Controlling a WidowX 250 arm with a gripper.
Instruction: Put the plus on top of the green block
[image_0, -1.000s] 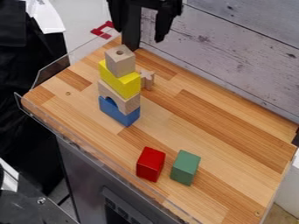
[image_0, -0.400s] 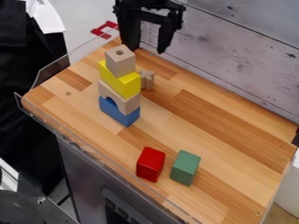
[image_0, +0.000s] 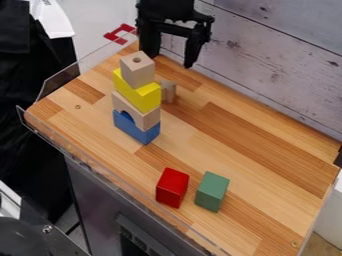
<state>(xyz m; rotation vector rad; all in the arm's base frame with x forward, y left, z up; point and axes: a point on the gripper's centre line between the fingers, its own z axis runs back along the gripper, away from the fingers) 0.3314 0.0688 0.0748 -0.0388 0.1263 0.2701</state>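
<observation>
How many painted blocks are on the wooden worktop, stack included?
4. The green block and, left of it, the red block stand side by side; in the stack, the yellow block is third up, the blue block lowest. Another could hide behind the stack.

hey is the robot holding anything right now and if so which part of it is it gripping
Nothing is held: the gripper is open with nothing between its fingers, and the plus sits on the table.
</observation>
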